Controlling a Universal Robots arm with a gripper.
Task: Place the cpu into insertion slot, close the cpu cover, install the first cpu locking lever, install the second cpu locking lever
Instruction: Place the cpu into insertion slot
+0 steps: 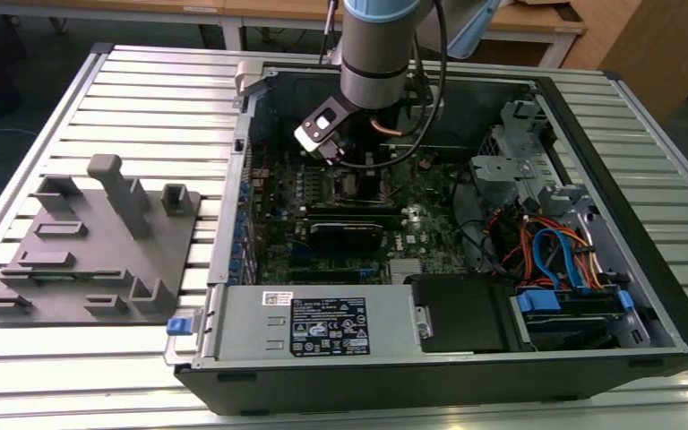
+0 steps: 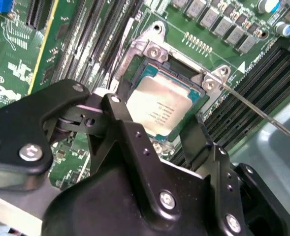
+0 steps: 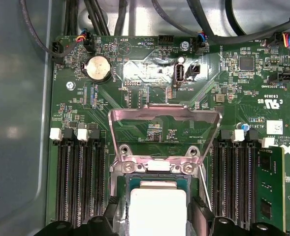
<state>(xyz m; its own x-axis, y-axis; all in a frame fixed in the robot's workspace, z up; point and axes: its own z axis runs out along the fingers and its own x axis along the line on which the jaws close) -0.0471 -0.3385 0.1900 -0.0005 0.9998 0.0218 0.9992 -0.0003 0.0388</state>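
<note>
Exterior view: a big metal table (image 1: pixel 141 90) with ribs holds an open black computer case (image 1: pixel 440 390). Inside the case lies the green circuit board (image 1: pixel 320 193). The insertion slot (image 2: pixel 179 63) is set in that board. The robot arm (image 1: pixel 380 54) comes down into the case, right above the slot. A grey tray (image 1: pixel 81 269) with blocks on it lies on the table outside the case. It is well apart from the slot, toward the exterior view's left.

In the first wrist view, long black memory slots (image 3: pixel 80 182) run on both sides of the insertion slot.

In the second wrist view, the black gripper (image 2: pixel 157 120) is down at the slot.

In the first wrist view, the cpu cover (image 3: pixel 164 114) is not shut. It stands tipped up from one edge of the slot, and the board shows through its window.

In the second wrist view, the cpu (image 2: pixel 159 101) lies flat inside the slot, silver side up, in the middle of the gripper. The gripper is open and loose from the cpu. A thin metal lever (image 2: pixel 263 110) slants away from one corner of the slot.

In the first wrist view, a small round battery (image 3: pixel 98 68) sits on the board past the cover, away from the slot.
</note>
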